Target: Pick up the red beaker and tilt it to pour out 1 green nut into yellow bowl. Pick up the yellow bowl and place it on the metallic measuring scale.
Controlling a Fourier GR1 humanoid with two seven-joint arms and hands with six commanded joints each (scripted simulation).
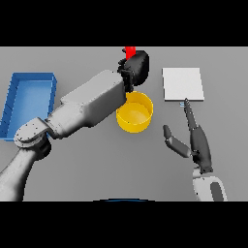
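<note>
Grasping the rigid red plastic beaker (130, 51) by its side wall, the left robot hand (135, 68) holds it over the light, smooth yellow round bowl (134, 112); right robot hand (196, 140) rests released.

Single head view, looking steeply down on grey table (97, 169) from near edge; yellow bowl (135, 112) near frame centre, close range; no second view.

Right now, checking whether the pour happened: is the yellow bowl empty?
Apparently empty: the yellow bowl's visible interior shows only plain yellow, no green nut, though the left arm covers its left edge.
</note>
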